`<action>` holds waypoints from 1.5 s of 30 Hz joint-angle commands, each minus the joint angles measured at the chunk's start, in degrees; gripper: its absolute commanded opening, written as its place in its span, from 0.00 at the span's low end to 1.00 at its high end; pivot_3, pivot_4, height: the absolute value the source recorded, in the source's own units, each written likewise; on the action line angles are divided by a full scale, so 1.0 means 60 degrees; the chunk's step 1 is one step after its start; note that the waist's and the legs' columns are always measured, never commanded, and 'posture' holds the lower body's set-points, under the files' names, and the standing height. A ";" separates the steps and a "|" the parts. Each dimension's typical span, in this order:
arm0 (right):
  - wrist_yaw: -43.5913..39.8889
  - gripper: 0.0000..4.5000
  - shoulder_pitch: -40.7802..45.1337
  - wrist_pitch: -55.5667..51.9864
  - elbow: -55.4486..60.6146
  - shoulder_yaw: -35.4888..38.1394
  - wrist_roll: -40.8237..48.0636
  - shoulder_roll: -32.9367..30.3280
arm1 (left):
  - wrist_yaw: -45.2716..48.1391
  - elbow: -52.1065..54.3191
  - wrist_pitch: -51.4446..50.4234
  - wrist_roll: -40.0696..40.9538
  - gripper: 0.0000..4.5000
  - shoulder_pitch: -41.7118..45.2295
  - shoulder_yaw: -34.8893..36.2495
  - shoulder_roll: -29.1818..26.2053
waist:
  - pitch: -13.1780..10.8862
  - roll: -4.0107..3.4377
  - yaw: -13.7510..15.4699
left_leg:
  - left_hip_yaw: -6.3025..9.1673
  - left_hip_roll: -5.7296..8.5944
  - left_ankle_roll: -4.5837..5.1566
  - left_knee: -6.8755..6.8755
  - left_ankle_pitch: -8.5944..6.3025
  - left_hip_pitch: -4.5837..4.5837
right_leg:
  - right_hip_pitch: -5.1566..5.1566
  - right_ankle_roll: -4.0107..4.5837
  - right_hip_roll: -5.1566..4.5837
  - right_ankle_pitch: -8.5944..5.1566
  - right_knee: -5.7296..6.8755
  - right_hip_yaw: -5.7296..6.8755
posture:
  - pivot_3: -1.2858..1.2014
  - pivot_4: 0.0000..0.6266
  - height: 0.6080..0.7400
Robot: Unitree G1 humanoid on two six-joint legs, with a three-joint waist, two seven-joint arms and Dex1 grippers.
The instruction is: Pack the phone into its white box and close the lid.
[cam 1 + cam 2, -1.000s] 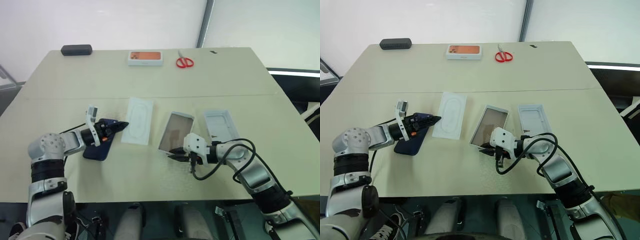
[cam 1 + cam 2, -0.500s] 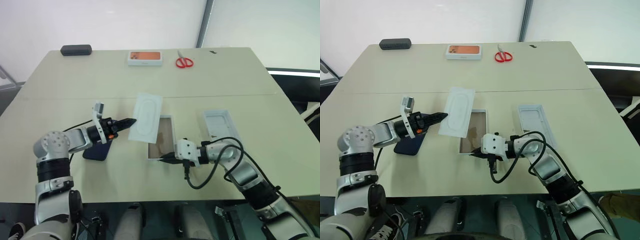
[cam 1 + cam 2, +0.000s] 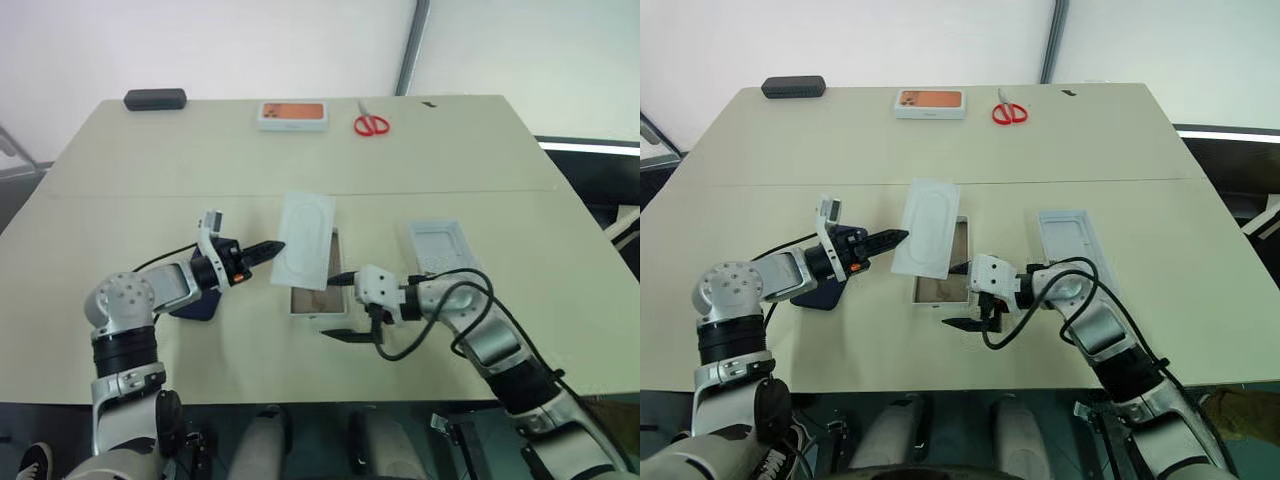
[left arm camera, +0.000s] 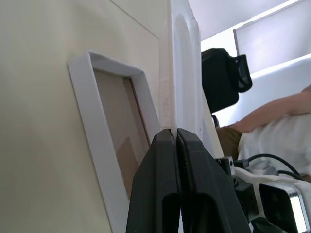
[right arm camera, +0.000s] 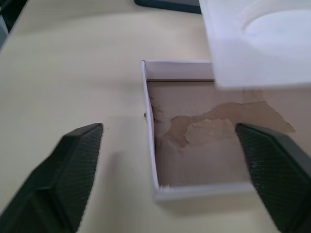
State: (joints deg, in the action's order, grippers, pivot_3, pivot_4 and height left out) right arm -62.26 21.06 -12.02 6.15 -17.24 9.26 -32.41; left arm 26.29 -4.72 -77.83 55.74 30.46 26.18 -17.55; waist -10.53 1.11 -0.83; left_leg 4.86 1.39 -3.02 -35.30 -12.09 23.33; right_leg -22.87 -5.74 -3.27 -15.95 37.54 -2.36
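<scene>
1. Currently, on the pale beige worktop (image 3: 480, 160), the left claw (image 3: 272, 247) has its two black fingers pressed together on the edge of a flat white card with an oval outline (image 3: 305, 240), pinching it and holding it tilted above the worktop.
2. Under the card's near end sits the white box (image 3: 320, 300), a shallow white cardboard tray with thin walls and a tan-brown floor; it is open, and the card overhangs part of it.
3. Beside the box's near end, the right claw (image 3: 343, 306) stands with its fingers spread wide, one above the other, gripping nothing; in the right wrist view the fingers (image 5: 73, 160) flank the box's near corner without touching it.
4. Behind the left forearm lies the phone (image 3: 200, 303), a slim dark navy-blue handset, flat on the worktop and mostly hidden by the arm, well left of the box.
5. Right of the box rests the lid (image 3: 440, 247), a white rectangular cover lying with its moulded inside facing up, apart from the box.
6. Along the far edge sit a black oblong case (image 3: 154, 99), a small white box with an orange top (image 3: 292, 115) and red-handled scissors (image 3: 371, 123).
</scene>
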 commanded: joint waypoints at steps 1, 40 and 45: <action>-0.0156 0.99 -0.0149 0.0103 0.0466 0.0745 0.0378 -0.0503 | -0.0362 0.0727 -0.0228 0.0524 0.00 -0.0261 0.0261 0.0109 | 0.0000 0.0000 -0.0001 | 0.0000 0.0000 0.0000 0.0001 0.0000 -0.0001 | 0.0001 0.0000 0.0000 0.0000 0.0000 0.0000 | 0.52 0.24 1.00; 0.0126 1.00 0.0419 0.1346 -0.0844 0.1894 0.0973 -0.0081 | -0.3256 0.2145 0.0518 0.2795 0.42 -0.1899 -0.0153 0.1072 | -0.0002 0.0003 0.0010 | -0.0012 0.0001 0.0000 -0.0001 0.0000 -0.0003 | 0.0008 0.0002 0.0006 -0.0001 -0.0002 -0.0002 | 0.52 0.24 1.00; 0.0251 1.00 0.0514 0.1311 -0.0800 0.1905 0.1033 0.0096 | -0.3120 0.2283 0.0604 0.2910 0.87 -0.1877 -0.0412 0.0791 | -0.0002 0.0003 0.0000 | -0.0011 0.0000 0.0000 0.0000 0.0000 -0.0003 | 0.0007 0.0002 0.0007 -0.0001 -0.0002 -0.0001 | 0.52 0.24 1.00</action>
State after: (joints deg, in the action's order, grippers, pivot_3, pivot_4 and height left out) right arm -61.42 22.67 -4.74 0.63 -6.41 14.72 -32.52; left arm 6.74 7.30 -75.02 71.40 18.70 24.04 -12.34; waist -10.54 1.12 -0.83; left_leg 4.79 1.39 -3.02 -35.30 -12.09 23.31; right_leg -22.83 -5.73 -3.23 -15.96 37.52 -2.37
